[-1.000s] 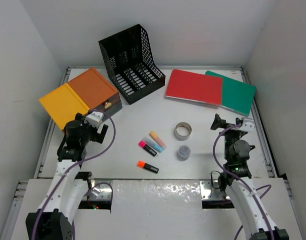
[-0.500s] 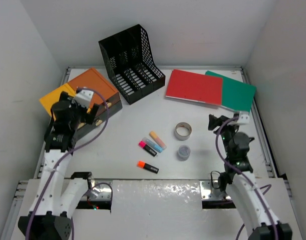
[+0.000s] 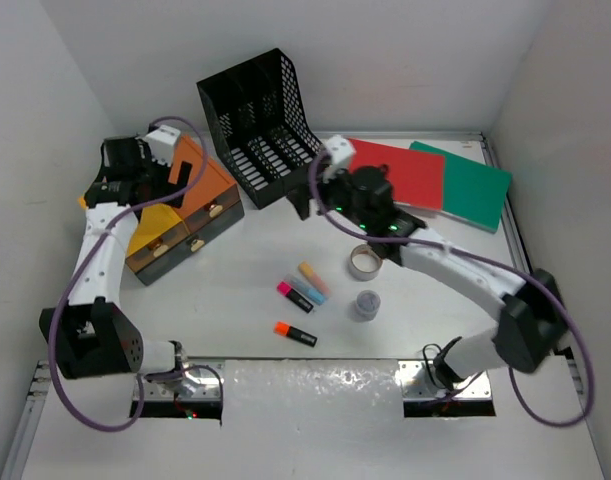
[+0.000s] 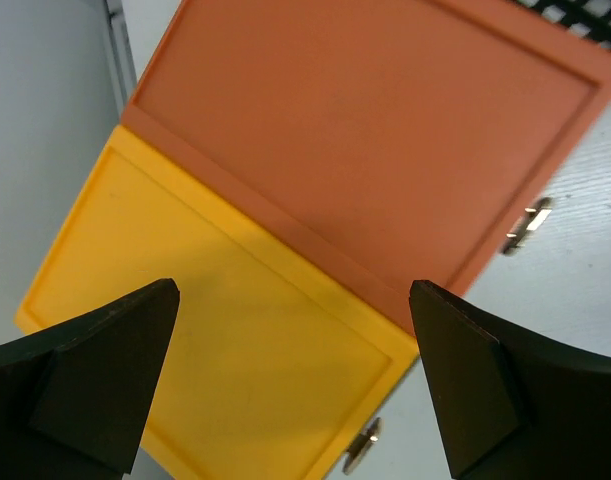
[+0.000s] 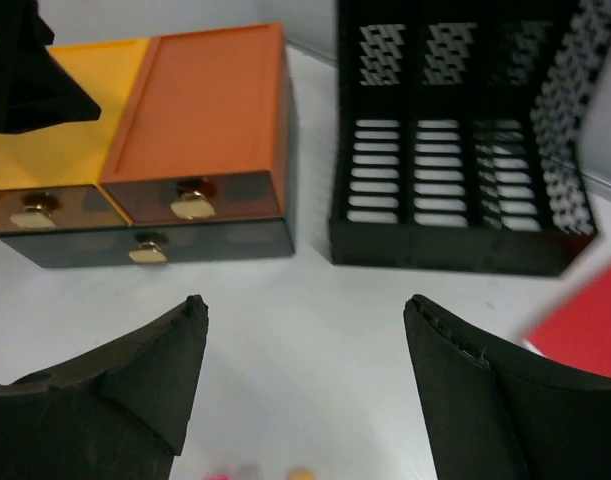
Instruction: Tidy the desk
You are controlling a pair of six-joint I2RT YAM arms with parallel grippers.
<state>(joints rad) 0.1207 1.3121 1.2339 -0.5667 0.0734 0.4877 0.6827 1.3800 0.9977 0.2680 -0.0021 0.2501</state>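
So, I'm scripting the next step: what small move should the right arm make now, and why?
Probably ease the right end effector down toward the drawer knob: it is open, empty and facing the drawer box, and the highlighters lie loose on the desk.

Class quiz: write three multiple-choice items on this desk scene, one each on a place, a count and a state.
1. Where does the flat red folder lie? A) beside the flat green folder B) on a drawer box C) under the pens
2. How many slots has the black mesh file rack? A) one B) three C) six
3. How is the left gripper? A) shut on a pen B) shut on tape C) open, empty
Key: 1A, they lie side by side; 2B, three columns show; 3C, fingers wide apart, nothing between.
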